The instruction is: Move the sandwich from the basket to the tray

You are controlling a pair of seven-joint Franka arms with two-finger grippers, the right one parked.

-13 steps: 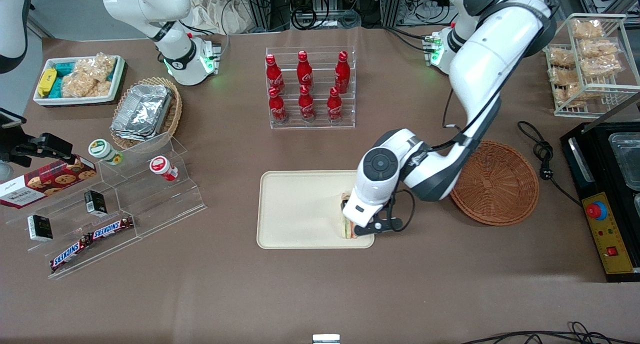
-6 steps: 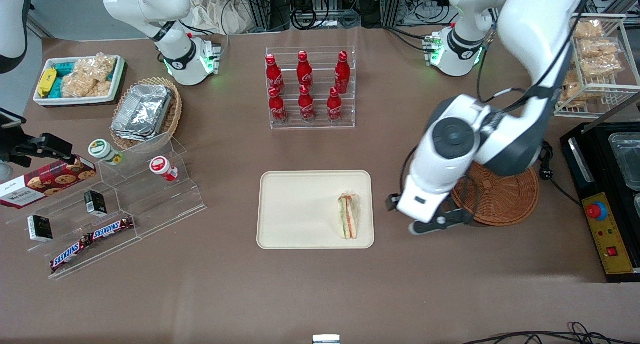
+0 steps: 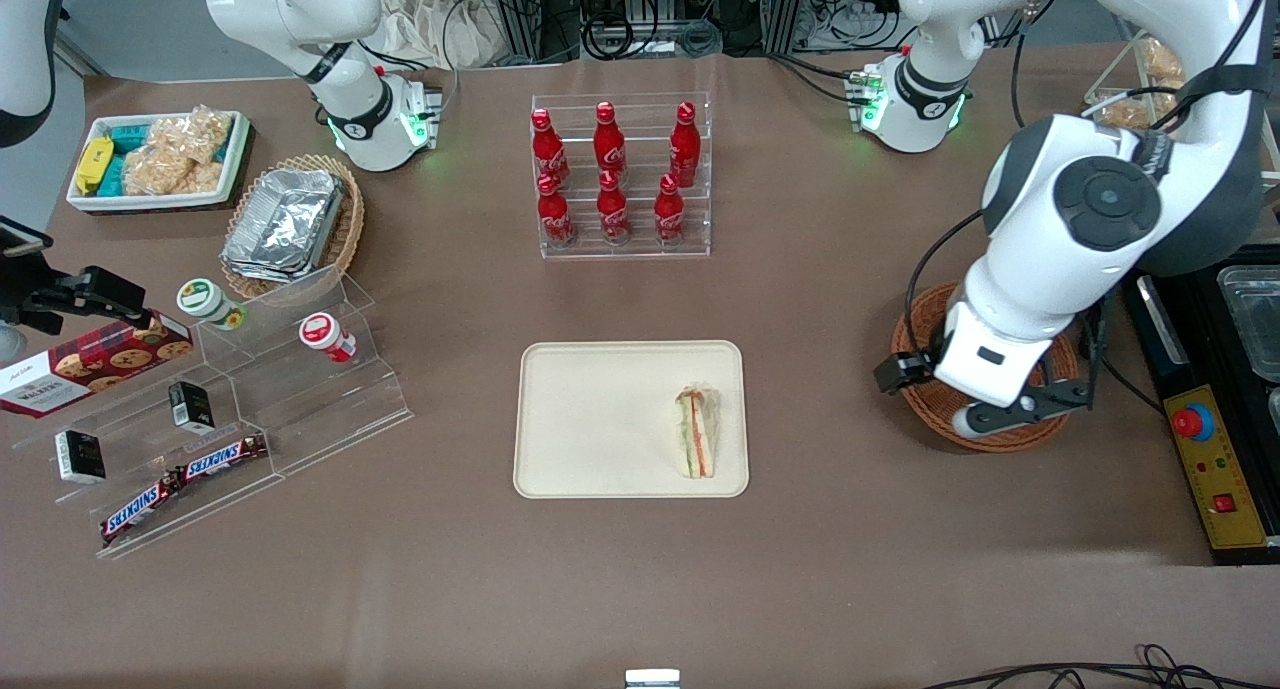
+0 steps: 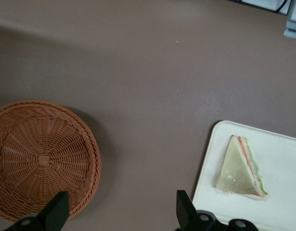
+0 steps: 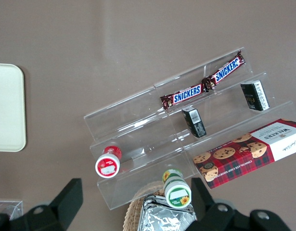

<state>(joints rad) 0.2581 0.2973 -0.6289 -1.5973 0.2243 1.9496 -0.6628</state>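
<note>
The sandwich (image 3: 697, 431) lies flat on the cream tray (image 3: 600, 419), near the tray's edge toward the working arm's end, with nothing touching it. It also shows in the left wrist view (image 4: 241, 166) on the tray (image 4: 287, 211). The reddish-brown basket (image 3: 930, 399) is empty and partly covered by the arm; the left wrist view shows its bare woven floor (image 4: 39, 159). My left gripper (image 3: 985, 419) hangs high above the basket, well apart from the sandwich. It is open and empty (image 4: 121, 211), with the fingers spread wide over bare table between basket and tray.
A rack of red cola bottles (image 3: 620, 174) stands farther from the camera than the tray. A clear stepped shelf (image 3: 250, 409) with snacks, a pale basket of foil trays (image 3: 290, 224) and a white tub (image 3: 155, 159) lie toward the parked arm's end. A black machine (image 3: 1215, 399) stands beside the basket.
One second ago my gripper was down on the sandwich at the tray. It has let go, risen and swung to above the basket. The sandwich stays on the tray.
</note>
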